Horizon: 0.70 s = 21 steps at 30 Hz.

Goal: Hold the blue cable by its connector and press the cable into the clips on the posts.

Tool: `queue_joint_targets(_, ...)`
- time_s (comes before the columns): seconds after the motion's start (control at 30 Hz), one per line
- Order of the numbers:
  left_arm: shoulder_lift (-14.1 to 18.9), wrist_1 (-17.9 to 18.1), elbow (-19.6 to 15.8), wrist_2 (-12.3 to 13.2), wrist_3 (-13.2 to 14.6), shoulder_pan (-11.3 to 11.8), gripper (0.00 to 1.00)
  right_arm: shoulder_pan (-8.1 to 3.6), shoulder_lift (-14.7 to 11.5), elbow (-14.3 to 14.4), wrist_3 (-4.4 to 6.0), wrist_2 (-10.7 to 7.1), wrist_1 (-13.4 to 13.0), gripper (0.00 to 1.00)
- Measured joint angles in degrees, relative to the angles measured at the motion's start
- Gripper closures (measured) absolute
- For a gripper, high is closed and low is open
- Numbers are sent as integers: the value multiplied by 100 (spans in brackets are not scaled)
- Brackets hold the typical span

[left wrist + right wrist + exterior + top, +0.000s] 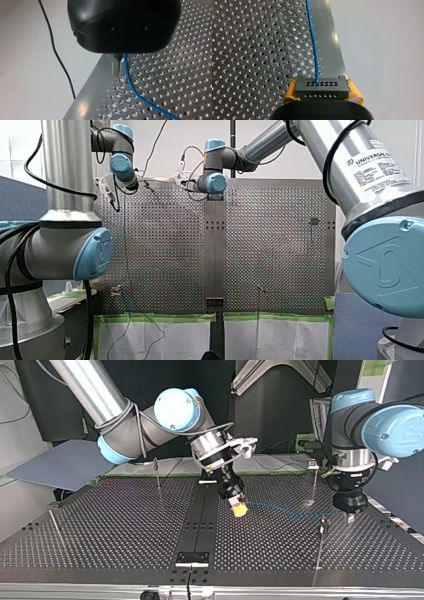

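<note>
Front view: both arms reach to the far edge of the desk (165,245). Too small here to read any grip.

Top view: right pincer (239,509), yellow pads, hangs low near the desk's middle strip. Left pincer (350,518) is at the view's right. The blue cable (280,507) runs between them just above the holes, a held span ready for seating. A post (319,550) stands just beside the left pincer. The cable looks not yet clipped.

Left wrist view: metal fingers (115,65) together, with the cable leaving right at them. I judge it pinched, to steer the line.

Right wrist view: pads clamped on the black connector (322,88), which anchors the cable's end. The cable runs straight ahead over the desk.
</note>
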Motion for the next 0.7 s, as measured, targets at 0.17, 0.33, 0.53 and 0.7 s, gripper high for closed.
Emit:
queue_joint_targets(0.17,-59,21,9,86,-11,60,96,-36,21,-2,1,-5,9,100)
queue_joint_targets(0.33,-74,24,10,146,-13,93,96,-64,68,-2,2,-6,18,100)
queue_joint_targets(0.53,-90,67,11,189,-13,124,96,-94,124,-2,-2,-6,22,100)
queue_joint_targets(0.7,-232,99,44,264,23,155,96,-112,149,-2,-7,-6,28,100)
